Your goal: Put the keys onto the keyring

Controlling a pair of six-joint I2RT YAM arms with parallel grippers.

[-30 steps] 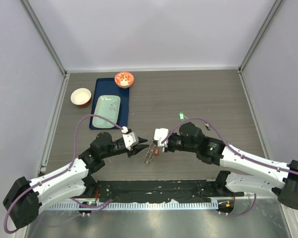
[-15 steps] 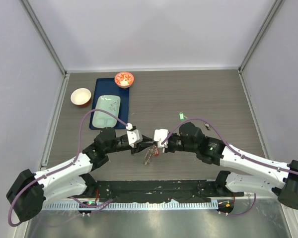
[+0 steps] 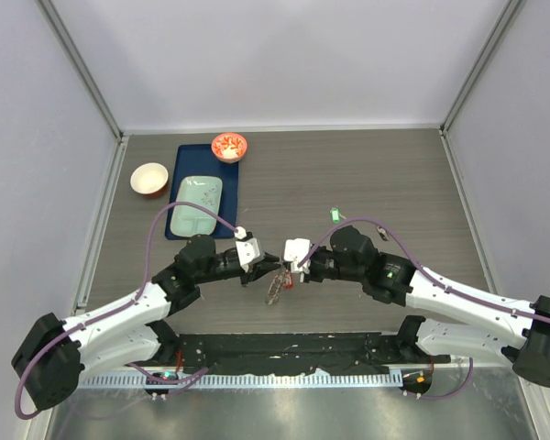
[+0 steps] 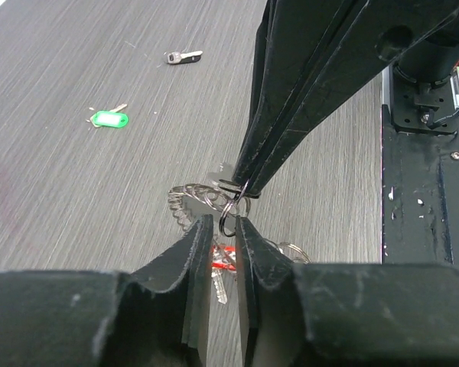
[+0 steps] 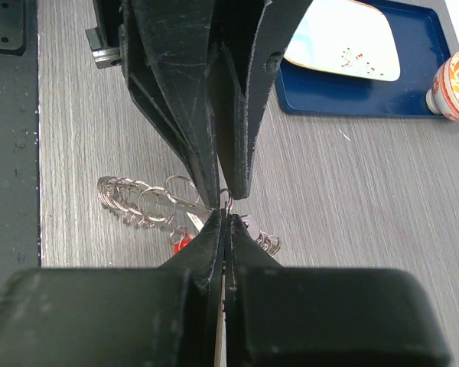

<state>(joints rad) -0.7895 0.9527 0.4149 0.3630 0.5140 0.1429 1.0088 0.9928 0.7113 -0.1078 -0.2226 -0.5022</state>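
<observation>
The keyring, a silvery beaded ring, hangs in the air between my grippers with a red-headed key and small split rings on it. It also shows in the left wrist view and the right wrist view. My right gripper is shut on a small split ring of that bunch, well above the table. My left gripper faces it with its jaws a narrow gap apart, the same small ring between its tips. A green key and a dark key lie apart, further out.
A blue tray with a pale green plate sits at the far left. A red patterned bowl stands on the tray's far end, and a white bowl stands left of it. The green key lies behind the right arm.
My left gripper has moved right and in towards the right gripper's tips, ending around the small ring. The right gripper and the keyring have stayed put.
</observation>
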